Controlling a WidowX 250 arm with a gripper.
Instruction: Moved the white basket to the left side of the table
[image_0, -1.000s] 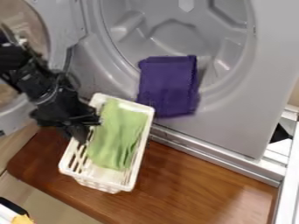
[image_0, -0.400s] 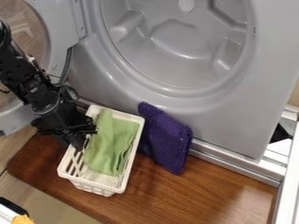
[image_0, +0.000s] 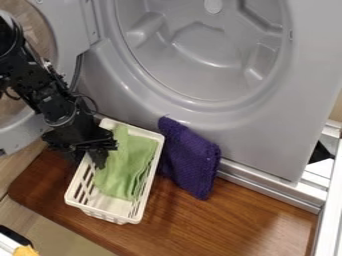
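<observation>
The black gripper (image_0: 99, 159) hangs from the upper left over the left side of the white basket (image_0: 137, 218), at the basket's upper-left part. How its fingers stand against the basket wall cannot be made out. The basket lies at a slant on the left part of the brown wooden table (image_0: 200, 227). A green cloth (image_0: 127, 167) is inside the basket, and the gripper partly covers the basket's left rim.
A purple cloth (image_0: 190, 159) leans against the grey machine front (image_0: 267, 135), just right of the basket. The machine's open round door (image_0: 57, 30) stands at the upper left, behind the arm. A metal rail (image_0: 267, 187) borders the table's back edge.
The purple cloth has dropped from the machine's opening to beside the basket. The basket has shifted slightly down and left. The gripper has stayed near the basket's left side, moving slightly.
</observation>
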